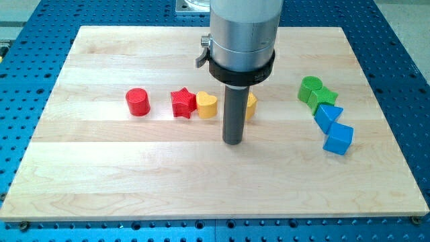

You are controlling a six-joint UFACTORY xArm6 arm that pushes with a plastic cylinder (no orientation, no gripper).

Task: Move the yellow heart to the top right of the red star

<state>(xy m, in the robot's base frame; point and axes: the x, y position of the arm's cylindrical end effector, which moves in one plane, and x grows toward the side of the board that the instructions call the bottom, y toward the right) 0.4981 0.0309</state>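
The yellow heart (207, 105) lies on the wooden board, touching the right side of the red star (182, 103). My tip (232, 142) rests on the board just to the lower right of the heart, a short gap away. A second yellow block (250, 105) is partly hidden behind the rod, so its shape is unclear.
A red cylinder (138, 102) sits left of the star. At the right are a green cylinder (310, 88), a green star (324, 99), a blue triangular block (328, 117) and a blue cube (338, 139). The wooden board (101, 175) lies on a blue perforated table.
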